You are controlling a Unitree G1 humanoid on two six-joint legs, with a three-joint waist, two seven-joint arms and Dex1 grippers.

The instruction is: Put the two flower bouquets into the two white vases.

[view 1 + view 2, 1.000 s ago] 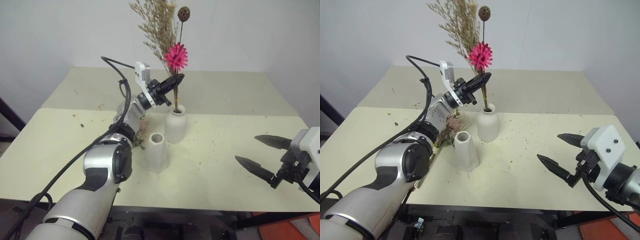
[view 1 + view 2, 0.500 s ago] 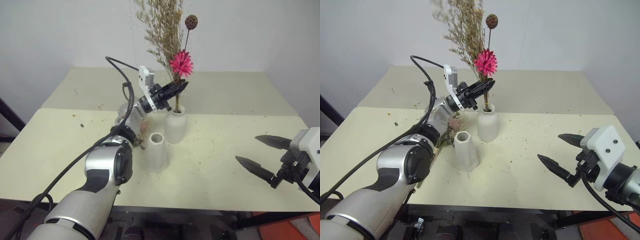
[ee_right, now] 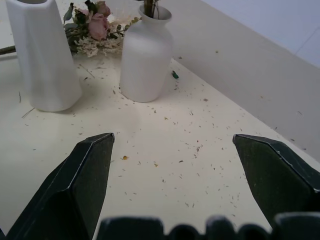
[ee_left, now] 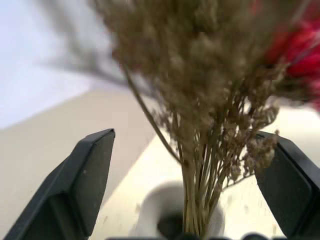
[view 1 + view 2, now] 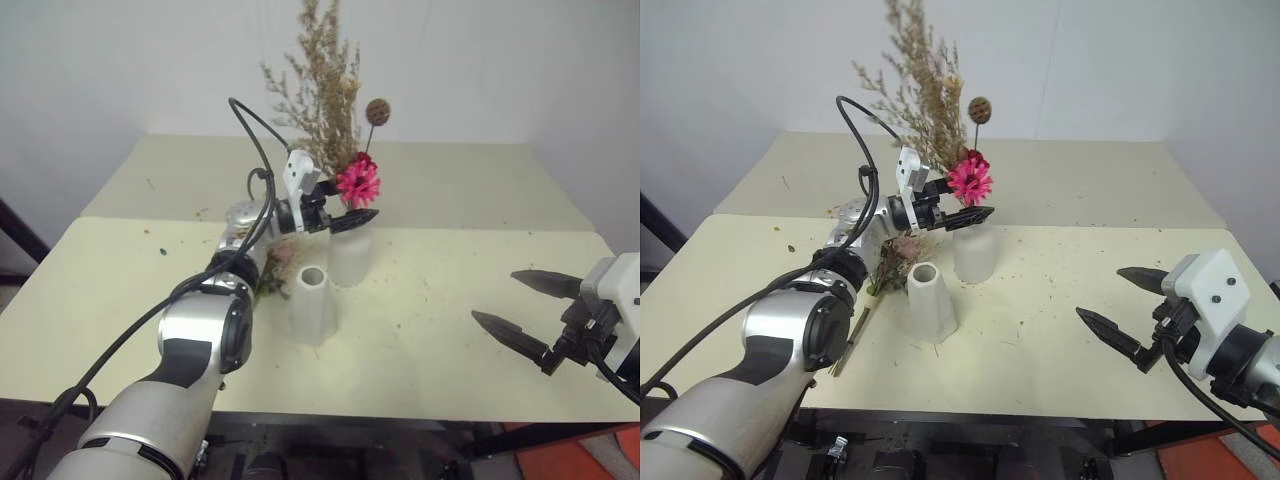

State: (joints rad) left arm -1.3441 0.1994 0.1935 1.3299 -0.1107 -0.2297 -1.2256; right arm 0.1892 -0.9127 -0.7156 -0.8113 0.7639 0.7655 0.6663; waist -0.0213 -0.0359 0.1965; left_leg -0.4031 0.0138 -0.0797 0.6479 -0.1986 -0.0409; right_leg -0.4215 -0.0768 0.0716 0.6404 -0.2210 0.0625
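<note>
The left pincer (image 5: 958, 215) has its two black fingers wide apart, one on each side of the grass bunch (image 5: 325, 95). The bunch, with its pink flower (image 5: 358, 183) and brown seed ball (image 5: 377, 111), stands with its stems down in the neck of the round white vase (image 3: 145, 55). In the left wrist view the stems (image 4: 197, 200) go into the vase mouth, right between the two fingers, and neither finger seems to touch them.

I think the step now is to let go and get away clean. To do it well, the left pincer should stay wide and slide straight back, away from the stems, so no finger catches the grass or bumps the vase.

The rose bunch (image 3: 97, 30) lies on the bench (image 5: 450, 290), near and below the left pincer, behind the slim white vase (image 5: 930, 300). That vase has nothing in it and stands just beside the round one.

The right pincer (image 5: 520, 315) is wide apart too and holds nothing. It hangs over the bare bench, well apart from both vases
</note>
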